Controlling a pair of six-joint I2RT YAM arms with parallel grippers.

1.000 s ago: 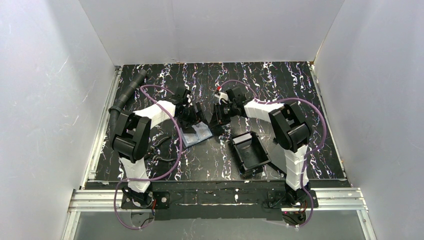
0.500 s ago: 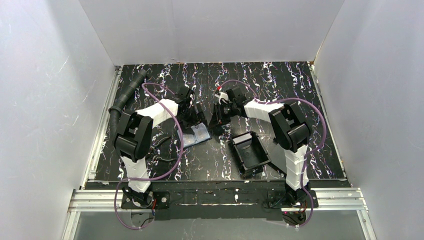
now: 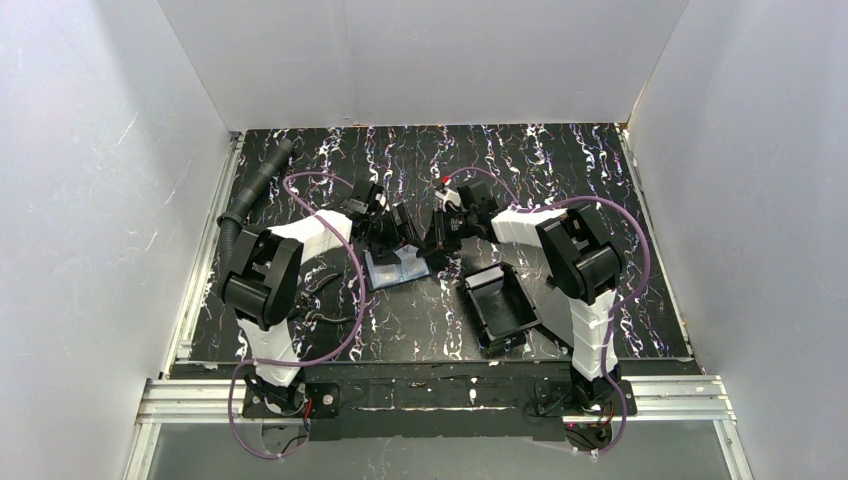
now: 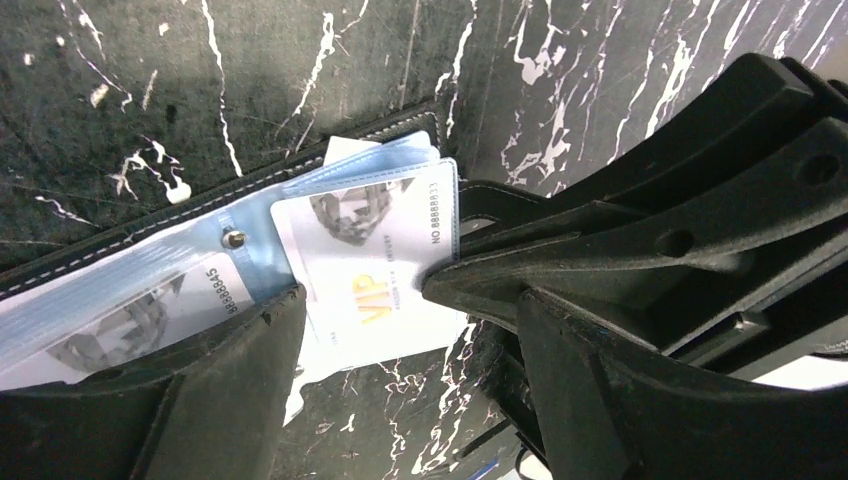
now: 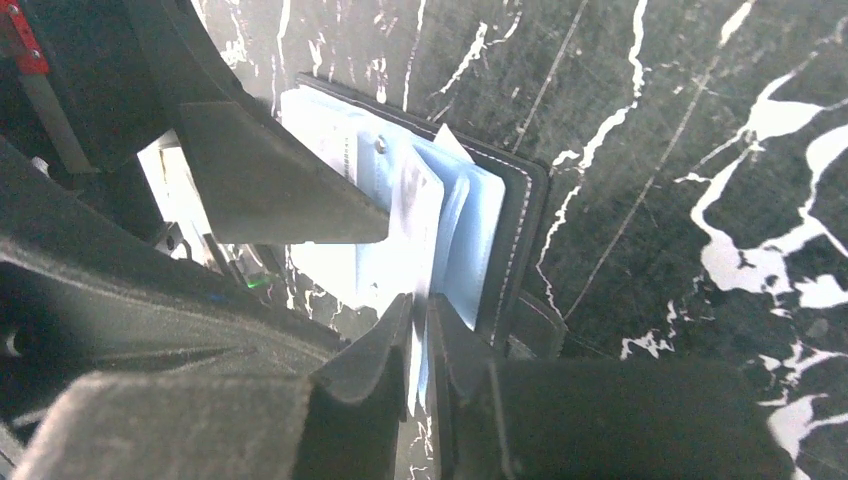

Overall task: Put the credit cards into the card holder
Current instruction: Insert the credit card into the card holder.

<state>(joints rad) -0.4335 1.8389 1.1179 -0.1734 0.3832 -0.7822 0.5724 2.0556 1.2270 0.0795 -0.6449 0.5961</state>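
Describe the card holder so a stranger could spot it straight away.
On the black marbled table, look at the middle, just left of the black rimmed tray. The card holder lies open there, the only thing with pale blue sleeves and cards showing inside.

**Open holder near table centre, tray at its 4 o'clock**

The small black fold-over card holder [image 3: 394, 270] lies open on the black marbled table [image 3: 570, 170], just toward 9 o'clock from the centre. A white plastic credit card [image 4: 370, 270] lies on the holder's 3 o'clock half, and a second white card [image 4: 130, 325] sits in a sleeve on the other half. The left gripper [image 4: 410, 305] stands at the holder's 12 o'clock, jaws astride the first card. The right gripper [image 5: 422, 320], at 2 o'clock, pinches that card's edge. The black rimmed plastic tray [image 3: 500, 305] lies near the holder at 4 o'clock, apart from it. A black corrugated hose [image 3: 255, 190] runs along the table's 10 o'clock edge.
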